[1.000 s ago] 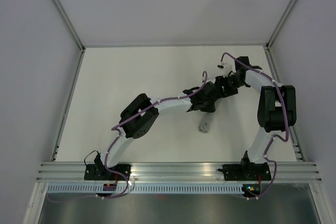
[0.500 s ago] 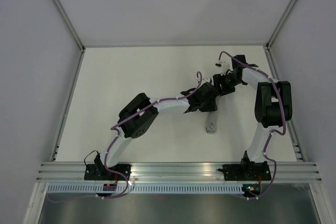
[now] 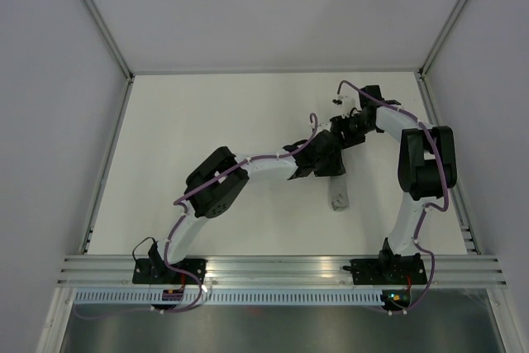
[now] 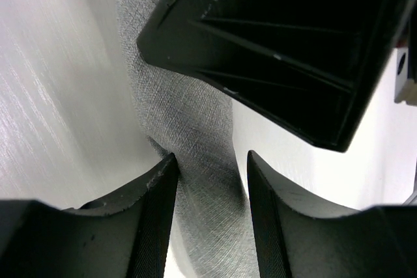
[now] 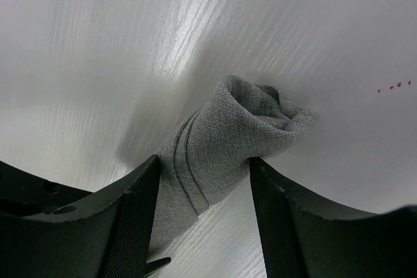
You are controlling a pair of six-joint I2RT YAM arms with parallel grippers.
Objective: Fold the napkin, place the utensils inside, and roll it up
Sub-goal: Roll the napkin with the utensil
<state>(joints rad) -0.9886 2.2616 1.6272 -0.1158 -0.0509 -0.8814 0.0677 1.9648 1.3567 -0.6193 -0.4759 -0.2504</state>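
Two claws meet over one small bundle a little right of the middle of the white tabletop [image 3: 207, 121]. The napkin [image 3: 338, 197], already wound into a tight grey roll, is there with one end poking out toward the near edge from under the arms. The right claw [image 5: 204, 161] has its jaws open at both flanks of the roll just behind a puckered end, closing on the cloth. I'd guess the hold is meant to stop the turns from springing loose. The left claw [image 4: 210, 157] straddles the same roll further along, a jaw on each side with fabric filling the gap. From where I look I cannot tell whether it is squeezing or just standing close around it. One claw at each stretch of the roll makes sense to me as a way to keep it straight and snug. No utensils show anywhere; if they are in the bundle, the cloth hides them completely. As for writing, none is readable: no brand, no label, only a few tiny red specks [image 5: 392, 85] on the tabletop, too small to make out
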